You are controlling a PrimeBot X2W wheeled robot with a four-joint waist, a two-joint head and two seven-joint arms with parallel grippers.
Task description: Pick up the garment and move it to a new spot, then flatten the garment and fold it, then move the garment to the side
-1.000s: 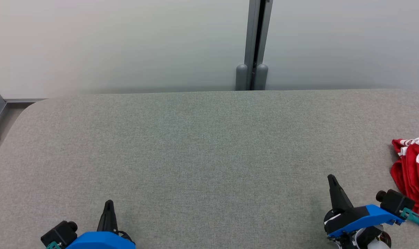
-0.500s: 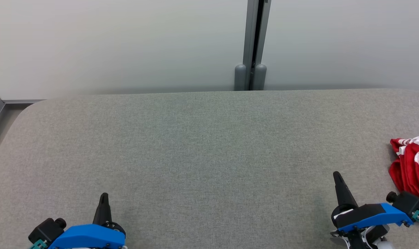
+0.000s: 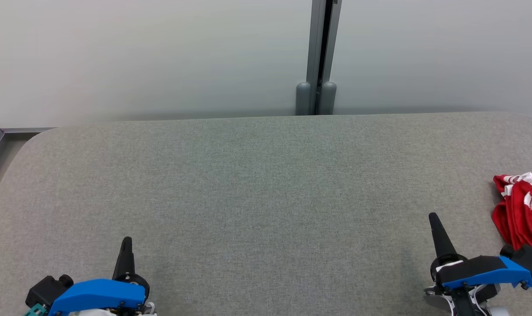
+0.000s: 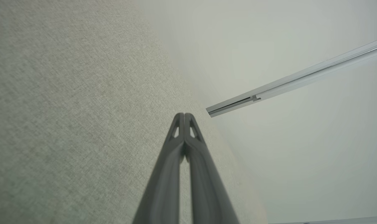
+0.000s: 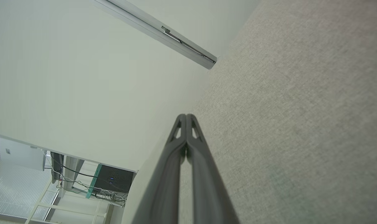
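Head view is giving us the grey table [image 3: 266,184] spreading across most of the frame, the first operator is saying, and the red garment [image 3: 520,210] is lying bunched at the far right edge, partly running out of the picture.

That is what is worrying me, the second is answering. We are not seeing how much cloth is lying past the frame edge. A pull from this side could be dragging a hidden part along or letting it slide off the table.

And the crumpling?

Layers are overlapping with white trim folding in and out, so a pinch is likely catching several layers at once. The heap would then be coming up as a knot, which makes flattening harder.

Now the right gripper [image 3: 433,216], at the lower right.

Its two fingers are pressing together with nothing between them, pointing toward the top of the frame rather than at the cloth beside it. If it is going in like that, it is only shoving the heap further right.

And the left gripper [image 3: 126,240]?

Lower left, likewise pinched closed and empty, well apart from the garment, so it is offering no help if the cloth is slipping.
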